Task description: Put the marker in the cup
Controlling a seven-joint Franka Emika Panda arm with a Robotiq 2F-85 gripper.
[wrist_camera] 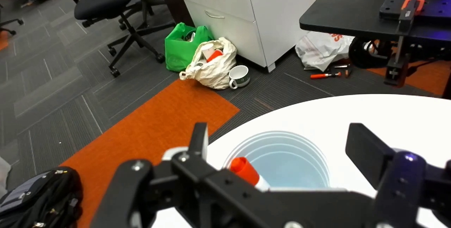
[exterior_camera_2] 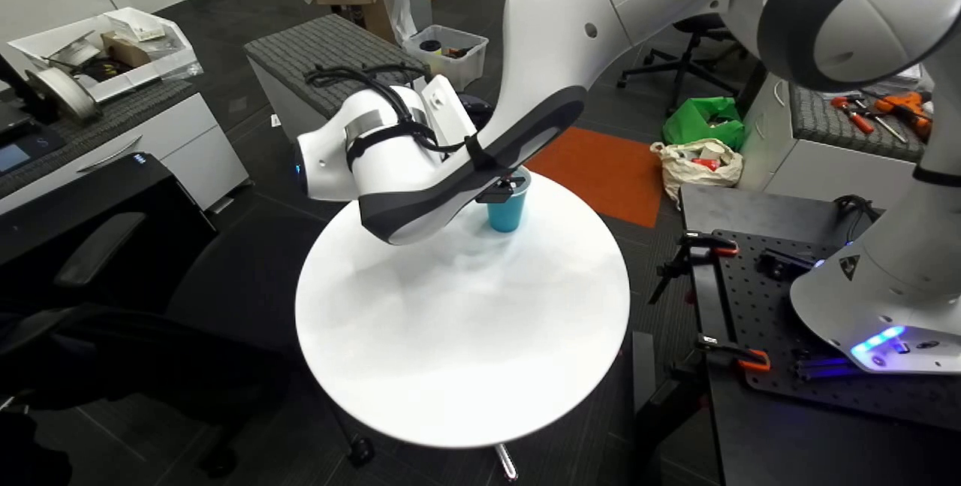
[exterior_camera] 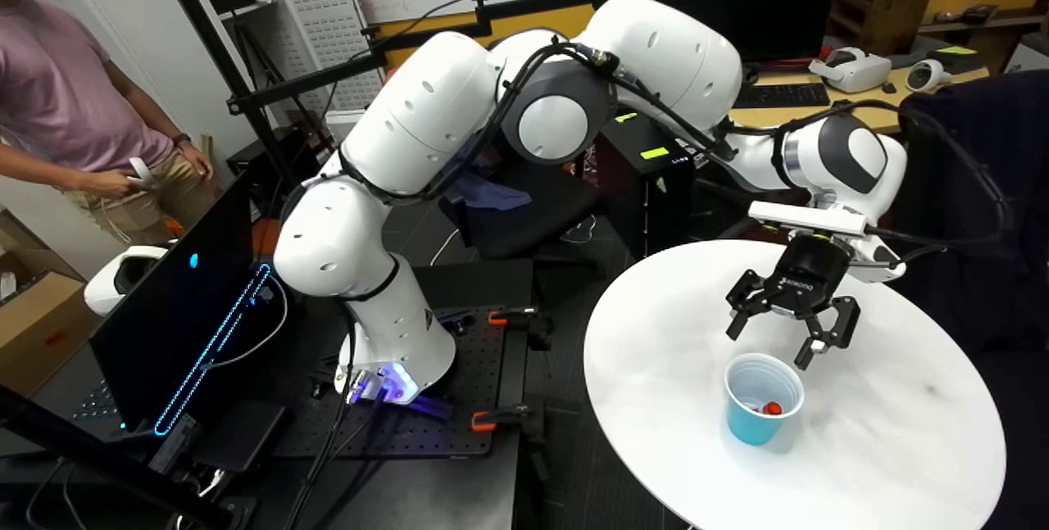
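Note:
The light blue cup [exterior_camera: 752, 425] stands upright on the white round table [exterior_camera: 893, 448]. It also shows in the wrist view [wrist_camera: 292, 164] and, partly behind the arm, in an exterior view [exterior_camera_2: 506, 215]. The marker [wrist_camera: 245, 171] leans inside the cup with its red end up. Its lower part is hidden by the gripper in the wrist view. In an exterior view only its red end [exterior_camera: 771, 408] shows clearly, inside the rim. My gripper [exterior_camera: 768, 348] is open with nothing between its fingers, above and beside the cup and apart from the marker. The wrist view shows the fingers [wrist_camera: 282, 143] wide apart.
The black robot table [exterior_camera: 483, 481] with clamps stands beside the round table. A dark chair [exterior_camera_2: 240, 276] stands close to the round table's edge. A desk with a monitor [exterior_camera: 750, 14] is behind the arm. A person [exterior_camera: 82, 104] stands at the far side, holding a controller.

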